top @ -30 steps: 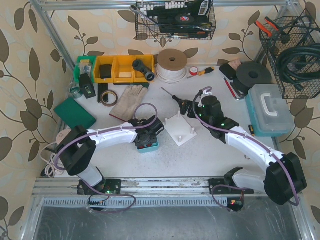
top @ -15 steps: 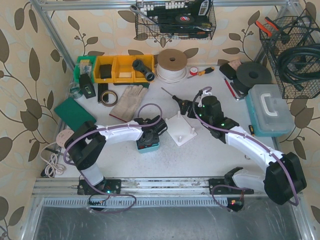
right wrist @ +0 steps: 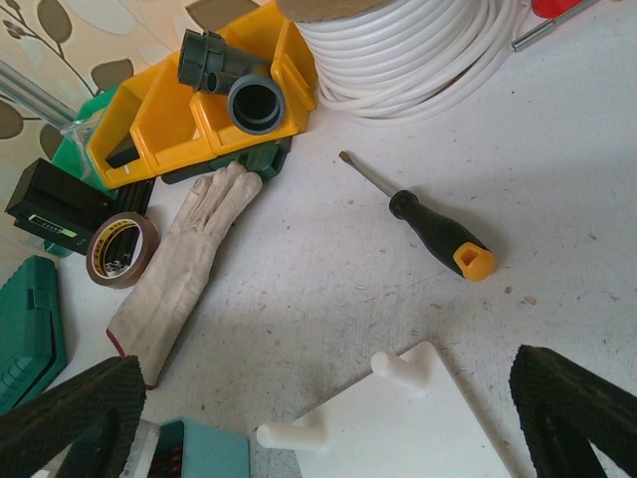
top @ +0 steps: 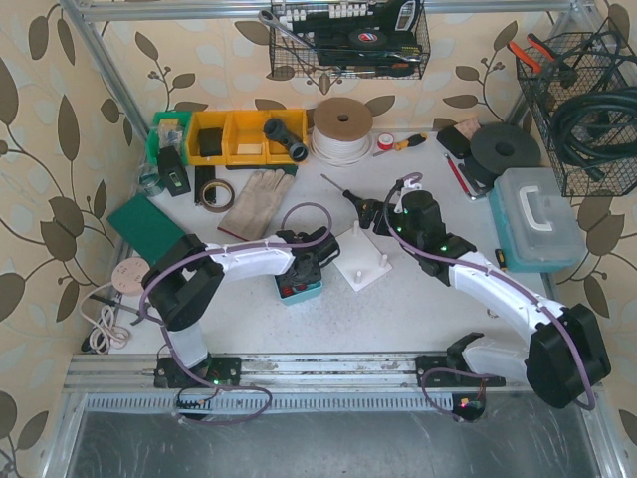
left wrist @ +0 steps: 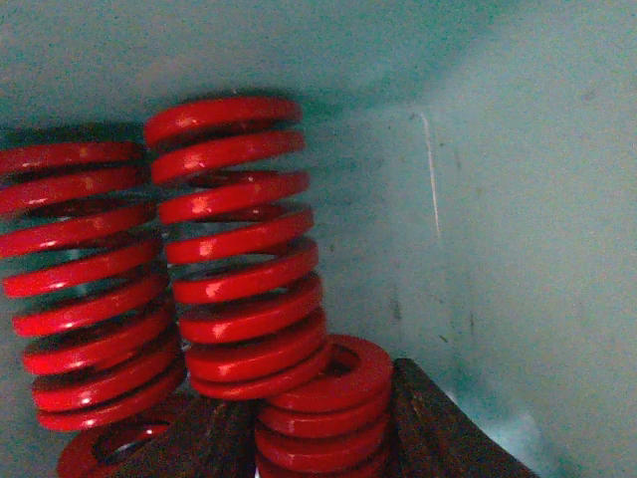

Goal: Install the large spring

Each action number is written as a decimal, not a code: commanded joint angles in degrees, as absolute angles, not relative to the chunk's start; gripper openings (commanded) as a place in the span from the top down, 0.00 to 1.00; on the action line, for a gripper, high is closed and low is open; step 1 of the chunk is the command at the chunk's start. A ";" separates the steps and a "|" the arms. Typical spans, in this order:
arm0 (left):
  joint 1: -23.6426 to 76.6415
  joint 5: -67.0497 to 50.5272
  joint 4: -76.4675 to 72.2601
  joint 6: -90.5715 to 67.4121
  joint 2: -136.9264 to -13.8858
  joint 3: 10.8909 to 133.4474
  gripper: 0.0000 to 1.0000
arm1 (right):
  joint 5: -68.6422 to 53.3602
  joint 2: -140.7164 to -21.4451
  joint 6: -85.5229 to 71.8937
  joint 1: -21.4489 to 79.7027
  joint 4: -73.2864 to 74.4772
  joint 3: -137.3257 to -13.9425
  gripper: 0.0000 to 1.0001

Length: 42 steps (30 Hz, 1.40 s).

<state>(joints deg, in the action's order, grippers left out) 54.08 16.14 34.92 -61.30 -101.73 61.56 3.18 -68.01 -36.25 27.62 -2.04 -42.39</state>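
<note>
Springs, glossy red, flat-wire coils. One large spring [left wrist: 239,239] lies on its side in the teal box [left wrist: 518,199], with a second long spring [left wrist: 80,279] close beside it. The left end effector [left wrist: 311,390] sits low in the box, its fingers closed on a narrower short spring [left wrist: 328,418]. The large spring lies just beyond the fingertips, touching it. The right end effector [right wrist: 328,398] hangs spread wide over the white peg plate [right wrist: 398,433] on the counter [right wrist: 328,269].

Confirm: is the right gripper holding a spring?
No, the right gripper is wide open above the white peg plate, with nothing in it.
</note>
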 commanded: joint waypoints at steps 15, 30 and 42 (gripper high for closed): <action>54.23 21.72 42.77 -59.24 -94.08 66.32 1.00 | -3.10 -64.32 -33.59 27.36 -8.16 -39.51 0.03; 50.89 19.35 38.25 -62.05 -71.68 61.41 1.00 | -14.44 -63.89 -43.42 27.38 -12.76 -38.15 0.09; 43.42 5.17 14.91 -79.93 -55.58 51.25 1.00 | 0.50 -57.95 -31.35 46.11 -40.00 -26.14 0.14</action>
